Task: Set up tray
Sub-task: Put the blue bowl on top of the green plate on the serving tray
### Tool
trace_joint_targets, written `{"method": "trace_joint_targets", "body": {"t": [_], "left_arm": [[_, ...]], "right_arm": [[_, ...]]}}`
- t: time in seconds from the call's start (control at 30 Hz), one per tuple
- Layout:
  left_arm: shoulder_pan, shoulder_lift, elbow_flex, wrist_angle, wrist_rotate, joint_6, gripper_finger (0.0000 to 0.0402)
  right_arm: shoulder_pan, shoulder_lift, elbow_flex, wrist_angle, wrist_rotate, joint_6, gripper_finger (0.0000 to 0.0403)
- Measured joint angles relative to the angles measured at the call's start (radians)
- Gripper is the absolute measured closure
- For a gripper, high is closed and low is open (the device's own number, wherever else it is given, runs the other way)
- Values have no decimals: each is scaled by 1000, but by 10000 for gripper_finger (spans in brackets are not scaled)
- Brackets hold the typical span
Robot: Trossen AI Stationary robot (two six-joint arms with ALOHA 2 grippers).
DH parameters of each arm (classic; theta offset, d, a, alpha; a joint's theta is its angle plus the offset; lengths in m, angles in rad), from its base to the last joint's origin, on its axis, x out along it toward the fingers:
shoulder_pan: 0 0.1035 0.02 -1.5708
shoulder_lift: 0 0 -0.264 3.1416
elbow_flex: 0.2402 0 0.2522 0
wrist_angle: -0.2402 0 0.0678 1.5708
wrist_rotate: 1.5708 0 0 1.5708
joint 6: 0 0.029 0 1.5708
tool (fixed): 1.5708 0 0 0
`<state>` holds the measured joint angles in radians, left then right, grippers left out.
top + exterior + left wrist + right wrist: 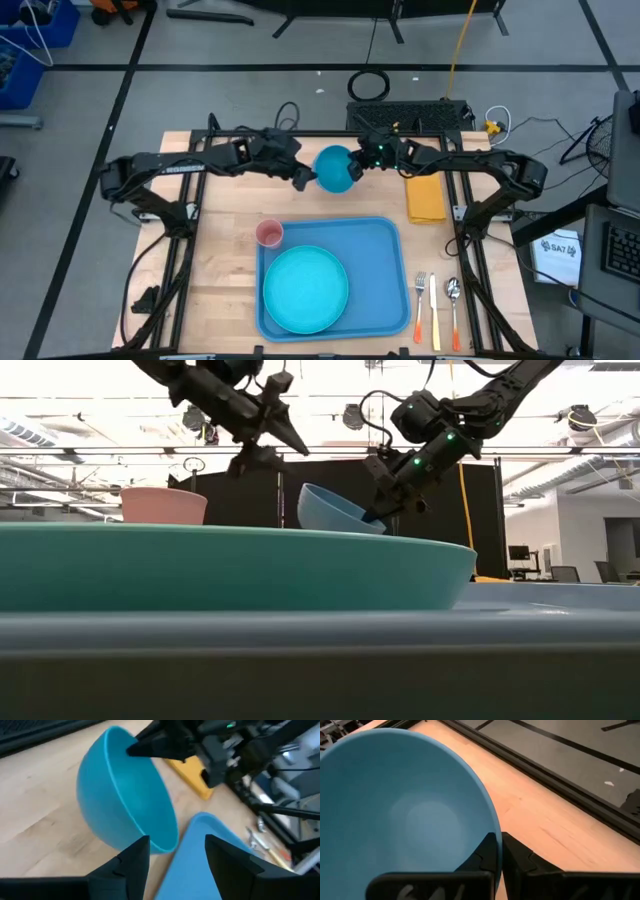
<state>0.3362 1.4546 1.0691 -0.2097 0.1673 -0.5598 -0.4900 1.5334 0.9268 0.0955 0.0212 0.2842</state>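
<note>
The blue tray (pixel 385 245) lies at the table's near middle with a round turquoise plate (pixel 305 290) on it. A blue bowl (pixel 335 168) is beyond the tray's far edge, tilted on its side, its opening turned toward my right arm. My right gripper (pixel 500 852) is shut on the bowl's rim; it also shows in the high view (pixel 358 165). My left gripper (pixel 175 855) is open on the bowl's left side (pixel 303 180), its fingertips close to the bowl's outer wall (pixel 125 820); whether they touch it I cannot tell. My right gripper pinches the bowl's rim (pixel 494 836) on the side toward the table's right, one finger inside the bowl (pixel 486 854) and one outside (pixel 520 862). It comes from the right, slanting down. The bowl is tilted steeply; whether its underside rests on the table I cannot tell.
A pink cup (pixel 269 233) stands by the tray's far left corner. A yellow-orange napkin (pixel 425 198) lies right of the bowl. A fork (pixel 420 305), a knife (pixel 435 312) and a spoon (pixel 453 305) lie right of the tray near the front edge.
</note>
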Motion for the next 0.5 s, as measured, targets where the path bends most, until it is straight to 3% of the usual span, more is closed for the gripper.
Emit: {"method": "trace_joint_targets", "body": {"t": [0.5], "left_arm": [[59, 147, 151, -145, -39, -4, 251]], "right_arm": [[-1, 0, 3, 35, 7, -3, 403]]}}
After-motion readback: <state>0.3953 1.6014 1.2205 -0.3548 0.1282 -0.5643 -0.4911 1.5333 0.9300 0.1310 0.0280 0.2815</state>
